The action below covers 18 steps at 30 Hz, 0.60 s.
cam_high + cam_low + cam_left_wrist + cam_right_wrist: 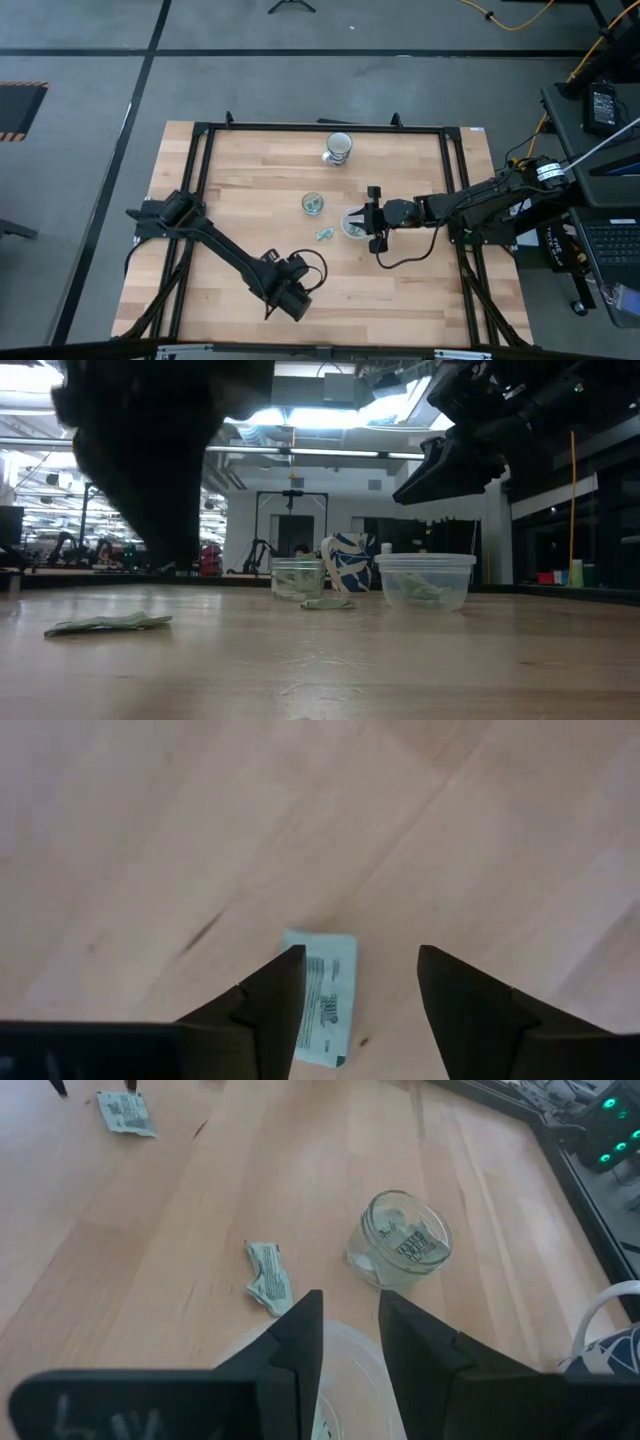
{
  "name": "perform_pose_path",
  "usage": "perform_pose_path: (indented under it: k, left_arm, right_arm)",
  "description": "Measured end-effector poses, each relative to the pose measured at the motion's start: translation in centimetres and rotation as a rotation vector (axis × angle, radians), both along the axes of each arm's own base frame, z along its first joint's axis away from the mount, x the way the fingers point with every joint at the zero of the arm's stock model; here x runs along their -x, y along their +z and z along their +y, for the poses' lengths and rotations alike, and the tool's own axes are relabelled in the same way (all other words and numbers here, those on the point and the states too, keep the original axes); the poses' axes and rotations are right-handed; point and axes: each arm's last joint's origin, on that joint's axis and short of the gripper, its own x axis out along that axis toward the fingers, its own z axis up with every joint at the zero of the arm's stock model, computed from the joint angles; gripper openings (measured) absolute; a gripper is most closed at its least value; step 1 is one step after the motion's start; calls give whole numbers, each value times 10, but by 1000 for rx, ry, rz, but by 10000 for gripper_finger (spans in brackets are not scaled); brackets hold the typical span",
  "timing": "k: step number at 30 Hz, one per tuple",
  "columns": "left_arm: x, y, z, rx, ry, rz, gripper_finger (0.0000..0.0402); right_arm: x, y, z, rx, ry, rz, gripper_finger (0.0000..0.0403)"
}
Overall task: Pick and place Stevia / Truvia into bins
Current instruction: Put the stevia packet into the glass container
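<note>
A light green Stevia packet [326,995] lies flat on the wood near the table's front edge. My left gripper [362,955] hangs open just above it, pointing down, one finger over the packet's edge; in the low view the packet [105,624] lies clear below the arm. A second, crumpled packet [268,1277] lies beside the bins. The glass bin [400,1240] has a packet inside. My right gripper [350,1312] hovers over the white plastic bin [424,580], a narrow gap between its fingers with nothing in it.
A whitish cup with blue bands [339,148] stands toward the table's far edge, behind the glass bin [313,204] and the plastic bin [347,232]. A black frame [320,127] runs around the wooden table top. Bare wood lies to the left.
</note>
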Motion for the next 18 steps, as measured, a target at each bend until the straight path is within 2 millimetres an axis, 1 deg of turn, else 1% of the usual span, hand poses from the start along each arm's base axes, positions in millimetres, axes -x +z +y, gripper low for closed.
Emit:
perform_pose_path:
  k: [5,9,18]
  left_arm:
    - [-6,-19,3,40,27,78,187]
    - [-8,-27,8,41,37,115,185]
    - [-11,-29,12,43,38,123,184]
  right_arm:
    - [0,0,0,-4,-2,-1,104]
    - [0,0,0,-8,-4,-2,104]
    - [0,0,0,-11,-6,-3,104]
